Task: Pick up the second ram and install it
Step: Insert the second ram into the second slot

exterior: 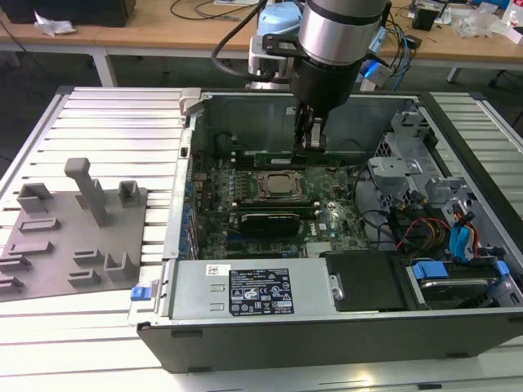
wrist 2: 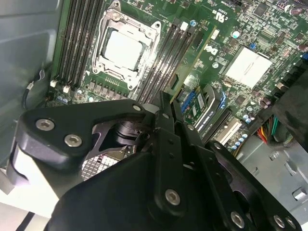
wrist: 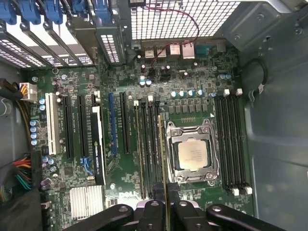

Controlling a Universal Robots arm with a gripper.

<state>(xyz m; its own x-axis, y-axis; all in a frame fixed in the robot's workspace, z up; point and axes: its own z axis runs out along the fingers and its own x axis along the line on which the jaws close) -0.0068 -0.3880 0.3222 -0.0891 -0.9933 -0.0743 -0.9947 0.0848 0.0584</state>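
Observation:
My gripper (exterior: 309, 145) hangs inside the open computer case, above the motherboard. It is shut on the second ram (wrist: 161, 159), a thin green stick seen edge-on between the black fingers (wrist: 150, 211). In the second wrist view the stick (wrist 2: 192, 60) juts out from the gripper (wrist 2: 163, 98) over the board. It runs parallel to the long black memory slots (wrist: 147, 144) beside the processor socket (wrist: 192, 154), on the side towards the expansion cards. Whether it touches a slot I cannot tell.
A second bank of slots (wrist: 231, 144) lies on the socket's other side, near the case wall (wrist: 279, 134). A graphics card (exterior: 265, 220), the power supply (exterior: 245, 290) and cables (exterior: 425, 229) crowd the case. A grey fixture plate (exterior: 73, 237) lies at the exterior view's left.

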